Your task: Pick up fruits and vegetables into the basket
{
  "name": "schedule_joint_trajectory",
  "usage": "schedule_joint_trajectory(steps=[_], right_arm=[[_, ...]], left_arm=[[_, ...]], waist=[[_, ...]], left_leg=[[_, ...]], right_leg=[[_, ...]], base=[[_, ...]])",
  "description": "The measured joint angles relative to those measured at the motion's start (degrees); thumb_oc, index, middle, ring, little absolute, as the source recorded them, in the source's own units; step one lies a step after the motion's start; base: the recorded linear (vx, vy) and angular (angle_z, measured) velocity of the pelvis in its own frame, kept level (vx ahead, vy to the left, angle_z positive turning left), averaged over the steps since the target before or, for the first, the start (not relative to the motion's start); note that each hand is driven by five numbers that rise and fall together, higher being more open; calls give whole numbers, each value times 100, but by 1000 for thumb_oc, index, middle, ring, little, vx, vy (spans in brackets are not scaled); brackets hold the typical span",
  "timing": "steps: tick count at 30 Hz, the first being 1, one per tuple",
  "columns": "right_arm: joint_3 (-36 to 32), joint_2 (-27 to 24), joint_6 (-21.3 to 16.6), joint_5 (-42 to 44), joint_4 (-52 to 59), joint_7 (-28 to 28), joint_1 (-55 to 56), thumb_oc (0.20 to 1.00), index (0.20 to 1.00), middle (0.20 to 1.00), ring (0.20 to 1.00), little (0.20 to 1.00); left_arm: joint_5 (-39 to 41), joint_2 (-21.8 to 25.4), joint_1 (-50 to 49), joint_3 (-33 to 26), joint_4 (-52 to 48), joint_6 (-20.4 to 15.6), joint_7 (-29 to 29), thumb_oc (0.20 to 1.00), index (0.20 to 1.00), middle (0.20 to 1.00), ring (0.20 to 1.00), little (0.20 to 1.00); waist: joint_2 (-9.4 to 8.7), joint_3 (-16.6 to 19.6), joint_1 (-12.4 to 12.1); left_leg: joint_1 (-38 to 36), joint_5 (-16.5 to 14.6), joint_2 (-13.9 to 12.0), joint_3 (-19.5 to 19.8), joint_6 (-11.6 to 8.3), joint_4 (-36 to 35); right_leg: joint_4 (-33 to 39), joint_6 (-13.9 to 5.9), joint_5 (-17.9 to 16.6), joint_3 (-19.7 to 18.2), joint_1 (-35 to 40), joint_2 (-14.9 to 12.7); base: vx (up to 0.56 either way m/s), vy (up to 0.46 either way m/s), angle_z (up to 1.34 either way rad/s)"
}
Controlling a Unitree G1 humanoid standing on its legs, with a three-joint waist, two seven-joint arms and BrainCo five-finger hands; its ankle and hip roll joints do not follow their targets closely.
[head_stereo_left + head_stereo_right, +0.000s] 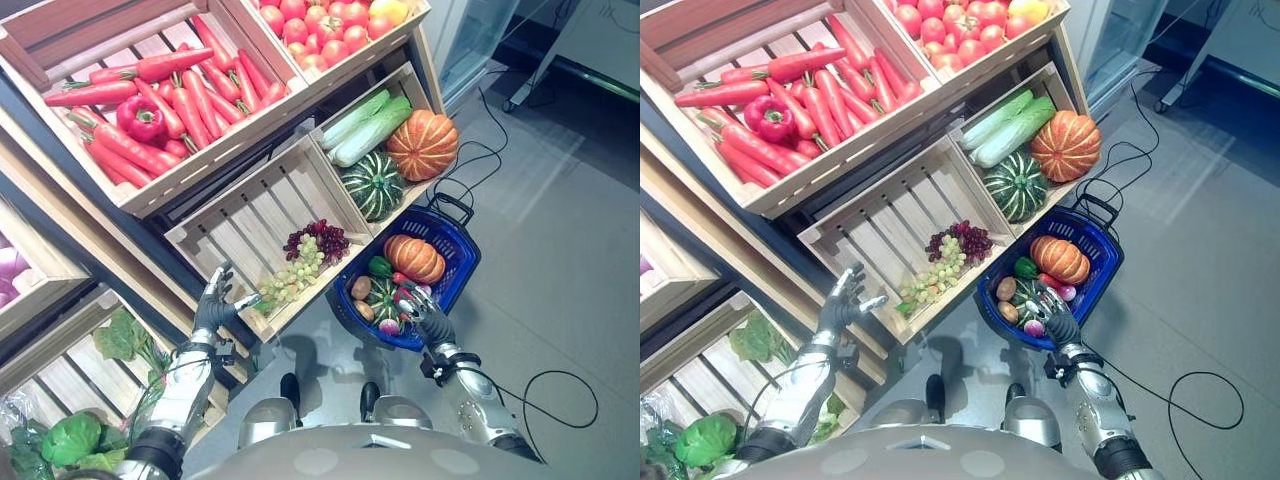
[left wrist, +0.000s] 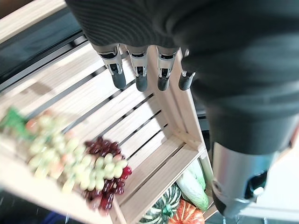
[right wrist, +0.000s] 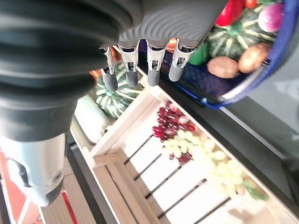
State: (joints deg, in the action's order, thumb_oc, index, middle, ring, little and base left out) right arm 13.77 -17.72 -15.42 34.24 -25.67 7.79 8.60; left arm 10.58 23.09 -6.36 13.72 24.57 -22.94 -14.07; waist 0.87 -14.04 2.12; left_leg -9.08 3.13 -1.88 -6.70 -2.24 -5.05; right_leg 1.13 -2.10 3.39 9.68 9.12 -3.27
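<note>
A blue basket (image 1: 458, 248) sits in front of the wooden stand. It holds an orange pumpkin (image 1: 413, 258), a small striped green squash (image 1: 383, 298), two potatoes (image 1: 361, 287), a green pepper (image 1: 379, 266) and some small red and purple pieces. My right hand (image 1: 425, 322) hovers at the basket's near rim, fingers (image 3: 152, 70) straight, holding nothing. My left hand (image 1: 215, 300) is open at the front edge of the low slatted crate (image 1: 235, 225). A green grape bunch (image 1: 292, 278) and a purple one (image 1: 320, 240) lie in that crate's near right corner, just right of the left hand.
Above, a crate holds carrots and a red pepper (image 1: 140, 117), and another holds red fruit (image 1: 320, 30). The crate behind the basket holds long green vegetables (image 1: 365, 125), an orange pumpkin (image 1: 422, 145) and a green squash (image 1: 372, 185). Leafy greens (image 1: 70, 437) fill the lower left crate.
</note>
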Motion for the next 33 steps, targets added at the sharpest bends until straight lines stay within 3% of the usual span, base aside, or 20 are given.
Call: schedule_joint_trajectory(steps=[3,6,18,25,33], right_arm=[[7,-188,-101,-92,250,-164,-63,1000,1000,1000,1000,1000],[26,-324,-210,-232,432,-402,-453,1000,1000,1000,1000,1000],[21,-677,-307,-239,982,-524,-922,1000,1000,1000,1000,1000],[12,-995,-302,-275,1408,-566,-928,1000,1000,1000,1000,1000],[-6,-1166,-189,-294,1635,-650,-1153,1000,1000,1000,1000,1000]], left_arm=[[-420,123,224,19,-95,32,-515,1000,1000,1000,1000,1000],[-883,336,804,77,-83,214,-1072,1000,1000,1000,1000,1000],[-995,434,1938,453,245,802,-1656,1000,1000,1000,1000,1000],[-941,391,2354,454,821,952,-1893,1000,1000,1000,1000,1000],[-714,448,3018,399,1135,1029,-2075,1000,1000,1000,1000,1000]], waist=[[63,-109,26],[82,-540,105],[-62,-1594,341],[-58,-1732,503],[-65,-1777,620]], left_leg=[[210,11,-3,-32,10,72],[612,9,-5,-95,43,360],[1739,-197,-9,-250,74,1545],[2803,-473,-92,-255,24,2479],[3933,-473,-121,-180,37,3128]], right_leg=[[-189,-3,6,-56,-283,-3],[-552,-14,18,-115,-730,-30],[-2201,112,410,-298,-2186,-229],[-3077,213,618,-442,-3258,-256],[-3855,325,725,-504,-4438,-293]], base=[[-59,31,-11],[-51,8,-10],[-23,9,-7],[-23,21,-5],[0,6,1]])
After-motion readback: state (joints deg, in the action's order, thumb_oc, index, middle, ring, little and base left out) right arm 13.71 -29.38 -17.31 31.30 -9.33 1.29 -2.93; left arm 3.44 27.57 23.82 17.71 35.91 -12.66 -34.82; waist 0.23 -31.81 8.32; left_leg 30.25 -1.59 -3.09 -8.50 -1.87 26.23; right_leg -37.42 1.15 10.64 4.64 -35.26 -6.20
